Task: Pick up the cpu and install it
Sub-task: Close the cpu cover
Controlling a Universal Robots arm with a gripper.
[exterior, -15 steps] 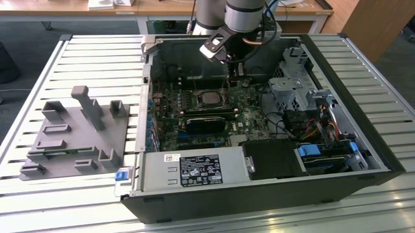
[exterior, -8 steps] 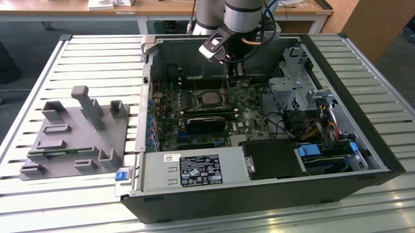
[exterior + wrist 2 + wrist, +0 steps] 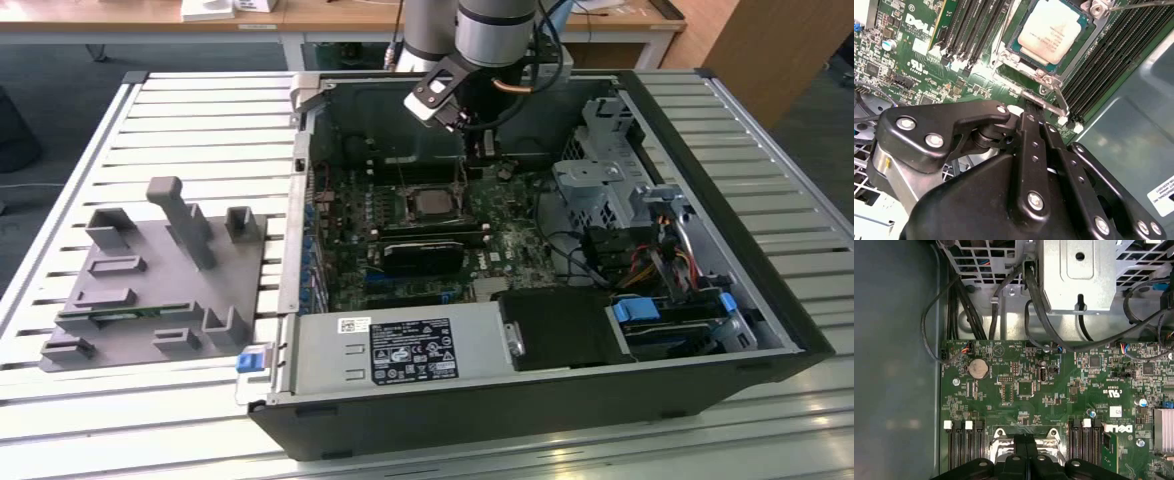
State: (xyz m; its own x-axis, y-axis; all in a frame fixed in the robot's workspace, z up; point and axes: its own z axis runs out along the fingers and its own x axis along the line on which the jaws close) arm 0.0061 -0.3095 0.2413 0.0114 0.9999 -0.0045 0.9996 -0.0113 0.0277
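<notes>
The cpu [image 3: 1051, 29], a silvery square chip with a pale rim, lies flat in the dark metal-framed socket [image 3: 1015, 56] on the green motherboard [image 3: 909, 55]. In the exterior view the cpu [image 3: 430, 205] sits mid-board inside the open computer case. My gripper [image 3: 1029, 106] hangs just beside the socket, its black fingers [image 3: 1032, 131] pressed together with nothing between them. The tips are at the socket's silver lever [image 3: 1056, 95]; I cannot tell whether they touch it. In the first wrist view the gripper [image 3: 1027, 439] stands over the socket frame's edge [image 3: 1002, 433]. From the exterior view the gripper [image 3: 470, 158] is behind the cpu.
Black memory slots [image 3: 1104, 60] flank the socket on both sides. Black cables [image 3: 979, 305] and a metal drive cage [image 3: 1079, 275] crowd the case wall. A grey tray [image 3: 147, 290] holding a green memory stick [image 3: 127, 317] rests on the slatted table at the exterior view's left.
</notes>
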